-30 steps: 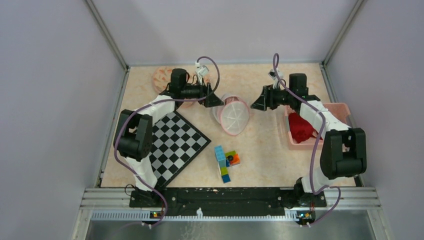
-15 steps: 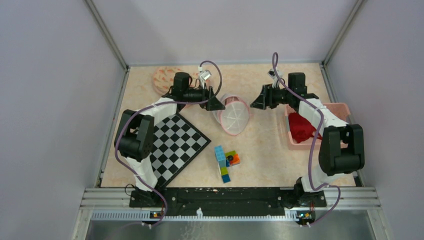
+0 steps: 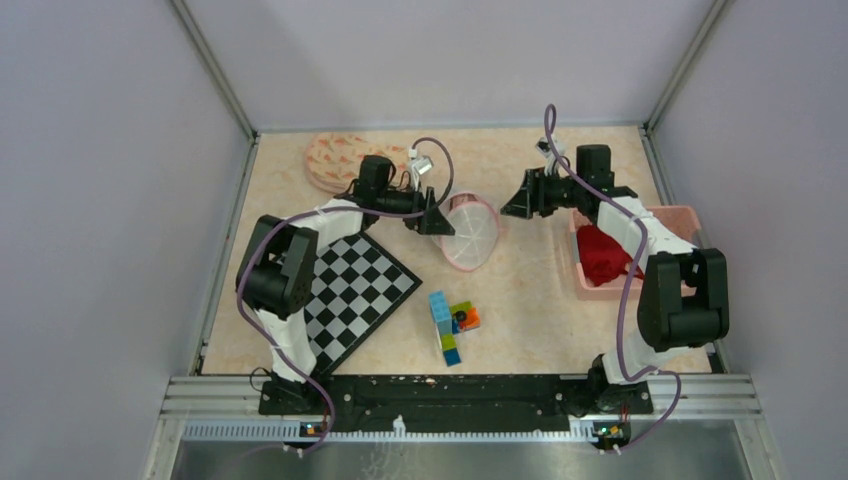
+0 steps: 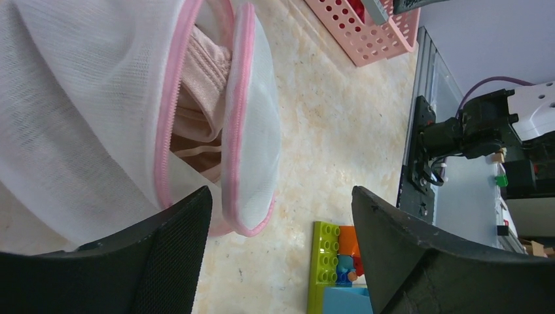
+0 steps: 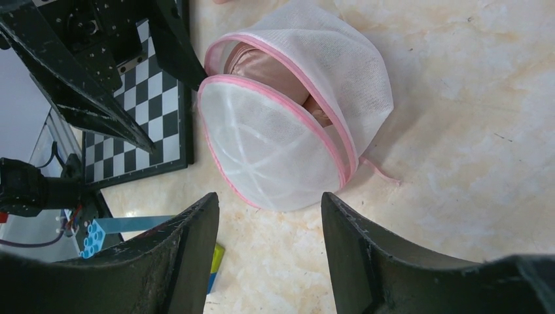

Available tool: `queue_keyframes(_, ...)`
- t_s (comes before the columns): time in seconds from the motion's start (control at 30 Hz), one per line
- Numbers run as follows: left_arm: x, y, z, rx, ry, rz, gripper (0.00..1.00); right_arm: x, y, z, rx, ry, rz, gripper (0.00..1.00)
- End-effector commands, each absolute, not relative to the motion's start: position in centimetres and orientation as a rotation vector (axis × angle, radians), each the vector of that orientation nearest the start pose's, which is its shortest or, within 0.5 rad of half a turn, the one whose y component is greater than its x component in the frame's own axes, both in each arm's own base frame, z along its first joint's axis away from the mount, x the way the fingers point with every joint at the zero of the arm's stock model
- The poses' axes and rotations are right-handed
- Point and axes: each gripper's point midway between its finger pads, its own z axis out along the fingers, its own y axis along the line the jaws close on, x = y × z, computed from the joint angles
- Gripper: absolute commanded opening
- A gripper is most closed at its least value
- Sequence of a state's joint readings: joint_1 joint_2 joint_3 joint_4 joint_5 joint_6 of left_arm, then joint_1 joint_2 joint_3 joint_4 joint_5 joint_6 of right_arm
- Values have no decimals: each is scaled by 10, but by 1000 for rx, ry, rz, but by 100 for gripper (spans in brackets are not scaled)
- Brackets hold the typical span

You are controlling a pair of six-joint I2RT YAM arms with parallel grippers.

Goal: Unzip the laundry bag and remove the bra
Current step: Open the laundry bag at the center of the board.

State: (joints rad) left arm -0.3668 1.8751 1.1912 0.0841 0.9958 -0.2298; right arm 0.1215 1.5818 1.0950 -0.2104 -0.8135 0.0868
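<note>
The laundry bag (image 3: 467, 232) is a round white mesh pouch with a pink zipper, lying mid-table. Its zip gapes, and the pink-beige bra (image 4: 199, 98) shows inside the gap; the right wrist view shows the bra (image 5: 262, 65) too. My left gripper (image 3: 437, 215) is open at the bag's left side. The lower rim of the bag's front flap (image 4: 252, 163) lies between its jaws (image 4: 280, 196). My right gripper (image 3: 512, 205) hangs open a short way right of the bag and touches nothing. The bag (image 5: 288, 131) lies just beyond the right gripper's own fingertips (image 5: 269, 199).
A pink basket (image 3: 680, 215) holding red cloth sits at the right edge. A chessboard (image 3: 350, 290) lies left of centre. Stacked toy bricks (image 3: 452, 322) lie in front of the bag. A round patterned plate (image 3: 330, 155) sits at the back left.
My left gripper has moved nearer and lower, up against the bag's open zip, and its jaws have narrowed a little. The right arm has barely moved.
</note>
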Motion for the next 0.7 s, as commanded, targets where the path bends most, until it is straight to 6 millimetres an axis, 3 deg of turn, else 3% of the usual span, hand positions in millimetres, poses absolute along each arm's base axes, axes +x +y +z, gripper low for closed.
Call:
queue_keyframes(0.0,358,-311,149,816,1976,-1411,81,385,177,189,-523,2059,987,58)
queue_keyframes(0.13,347,-323,169,904,1893,-1445,79,395,174,199,-551,2027,946,58)
queue_keyframes(0.37,311,-355,191,1139,1742,-1501,75,435,156,230,-523,1957,864,58)
queue_keyframes(0.47,292,-369,195,1251,1681,-1523,75,441,155,238,-526,1939,852,58)
queue_keyframes(0.67,272,-395,198,1458,1566,-1493,77,440,154,235,-525,1950,853,58)
